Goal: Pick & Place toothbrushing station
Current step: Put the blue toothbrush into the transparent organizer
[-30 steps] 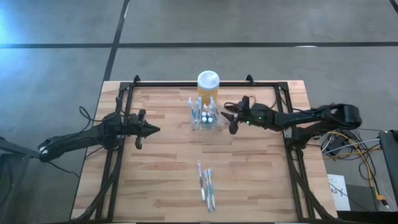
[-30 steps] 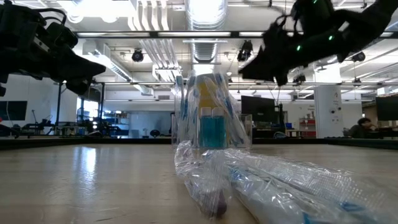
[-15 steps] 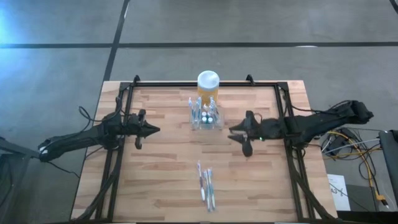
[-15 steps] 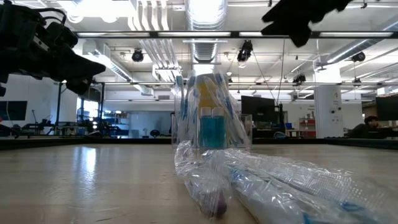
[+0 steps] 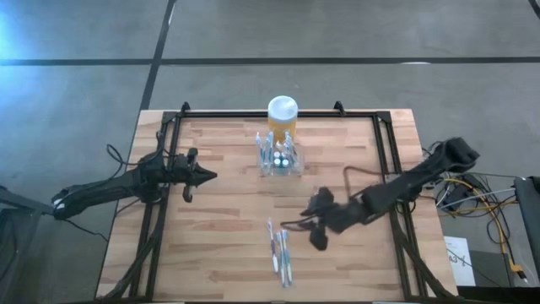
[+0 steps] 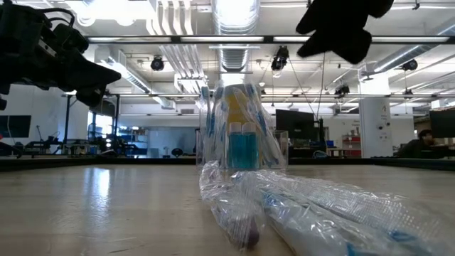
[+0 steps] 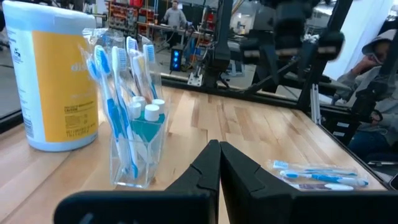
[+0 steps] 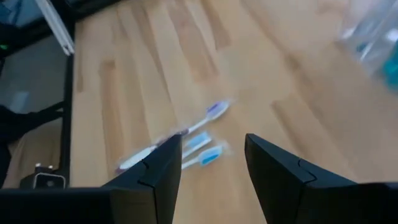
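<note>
**A:** Where's your toothbrushing station (image 5: 279, 158)?

**B:** At the far middle of the table (image 5: 219, 245), just in front of the yellow jar (image 5: 282, 116) and well apart from both arms. It stands upright with brushes and small tubes inside.

**A:** How will it handle for you?

**B:** Likely light, with thin clear walls that are slick and may flex. You'd best take it low across its narrow sides, below the brush heads, so it doesn't tip.

**A:** And your grippers?

**B:** Your right gripper (image 5: 314, 224) hangs above the wrapped toothbrushes (image 5: 279, 250) at the near middle, jaws apart and empty. Your left gripper (image 5: 203, 176) waits left of the station, jaws together.
</note>
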Available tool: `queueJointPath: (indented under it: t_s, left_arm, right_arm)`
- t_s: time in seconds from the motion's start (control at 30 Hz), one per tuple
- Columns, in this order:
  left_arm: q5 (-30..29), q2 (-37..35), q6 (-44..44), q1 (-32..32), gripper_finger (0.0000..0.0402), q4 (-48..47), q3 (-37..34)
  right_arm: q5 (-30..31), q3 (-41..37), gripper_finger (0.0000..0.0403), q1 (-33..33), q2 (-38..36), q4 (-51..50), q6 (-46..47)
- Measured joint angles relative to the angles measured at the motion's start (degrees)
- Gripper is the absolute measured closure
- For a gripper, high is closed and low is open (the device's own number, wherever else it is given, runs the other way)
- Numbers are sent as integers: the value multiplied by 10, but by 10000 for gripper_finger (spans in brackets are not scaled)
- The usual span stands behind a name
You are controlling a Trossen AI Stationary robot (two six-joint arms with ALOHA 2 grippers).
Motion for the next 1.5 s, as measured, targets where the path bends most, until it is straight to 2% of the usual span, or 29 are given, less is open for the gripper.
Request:
queueJointPath:
  t_s: [0.2,0.37,0.53,0.7,0.97,1.2,1.5]
  left_arm:
    - [0,0,-1,0,392,0,0]
    - [0,0,0,0,392,0,0]
    - [0,0,11,0,392,0,0]
    - [0,0,19,0,392,0,0]
    - [0,0,27,0,392,-2,0]
    - [1,2,11,0,392,-6,0]
    - [2,2,2,0,392,-8,1]
  right_arm:
    - [-3,59,235,12,134,0,130]
    - [-42,130,232,11,244,-15,204]
    - [-77,228,214,13,320,-132,256]
    - [-77,324,200,18,375,-269,283]
    - [-79,387,195,25,414,-287,286]
    - [-82,374,195,28,416,-305,303]
    - [-80,367,195,28,416,-297,274]
